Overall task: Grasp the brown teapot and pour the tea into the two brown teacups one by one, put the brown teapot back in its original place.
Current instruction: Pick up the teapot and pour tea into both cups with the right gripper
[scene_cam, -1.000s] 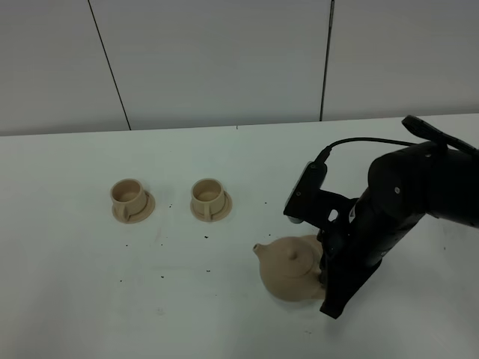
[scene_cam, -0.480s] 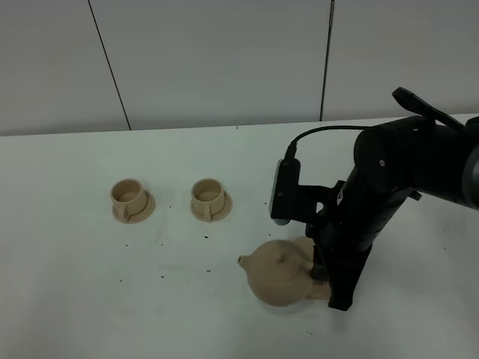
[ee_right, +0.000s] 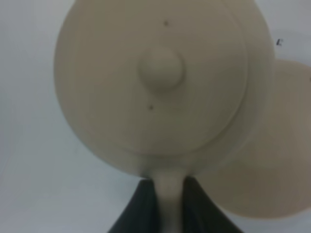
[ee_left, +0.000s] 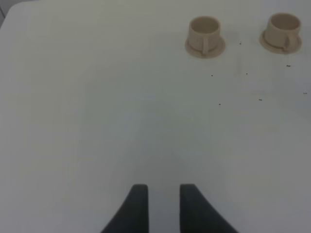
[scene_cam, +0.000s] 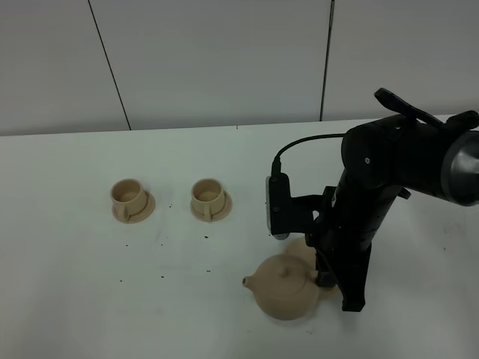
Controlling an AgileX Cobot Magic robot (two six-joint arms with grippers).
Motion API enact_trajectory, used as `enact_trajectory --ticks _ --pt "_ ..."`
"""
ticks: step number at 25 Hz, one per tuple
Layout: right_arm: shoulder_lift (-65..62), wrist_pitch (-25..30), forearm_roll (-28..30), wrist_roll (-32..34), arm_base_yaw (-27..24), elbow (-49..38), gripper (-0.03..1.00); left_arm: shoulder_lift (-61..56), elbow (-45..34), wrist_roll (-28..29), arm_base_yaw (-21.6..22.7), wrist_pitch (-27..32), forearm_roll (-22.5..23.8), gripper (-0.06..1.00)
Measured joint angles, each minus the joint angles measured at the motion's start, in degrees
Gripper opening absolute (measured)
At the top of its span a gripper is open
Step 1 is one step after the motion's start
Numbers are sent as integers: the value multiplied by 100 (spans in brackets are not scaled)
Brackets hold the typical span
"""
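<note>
**Teapot in hand, first pour not yet begun**

You are in the carry step. Your right end effector (ee_right: 169,191) is clamped on the loop handle (ee_right: 168,208) of the brown teapot (scene_cam: 283,293), one finger on each side of it. The pot sits upright with its lid on, and it looks raised clear of the bench (scene_cam: 75,299). It hangs partly over the near edge of the round saucer (scene_cam: 303,247), which marks where it belongs at the end. The spout (scene_cam: 247,282) points toward the cups' side.

Both cups stand on their small saucers, well apart from the pot: the nearer teacup (scene_cam: 207,194) and, beside it, the farther teacup (scene_cam: 127,194). Whether either holds tea is too small to tell, so I judge both pours are ahead of you.

Your left end effector (ee_left: 159,206) hovers over bare bench, its fingers a narrow gap apart with nothing between them.

Next, carry the pot level across to the nearer teacup and bring the spout above its rim. Only then roll the wrist to tilt. Go slowly, since the lid is loose-fitting by the look of it and the cup is a small target
</note>
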State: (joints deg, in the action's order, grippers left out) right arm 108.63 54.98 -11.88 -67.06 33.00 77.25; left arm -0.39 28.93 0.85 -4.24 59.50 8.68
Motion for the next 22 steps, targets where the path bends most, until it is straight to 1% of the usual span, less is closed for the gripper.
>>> enact_trajectory --ticks 8,14,17,22 --pt "0 -79 7 -18 0 23 10 0 0 0 0 0 0 23" --pt "9 -33 18 -31 0 394 10 0 0 0 0 0 0 23" --pt "214 218 23 -33 0 771 10 0 0 0 0 0 0 23" --pt "962 969 12 -33 0 1686 10 0 0 0 0 0 0 23"
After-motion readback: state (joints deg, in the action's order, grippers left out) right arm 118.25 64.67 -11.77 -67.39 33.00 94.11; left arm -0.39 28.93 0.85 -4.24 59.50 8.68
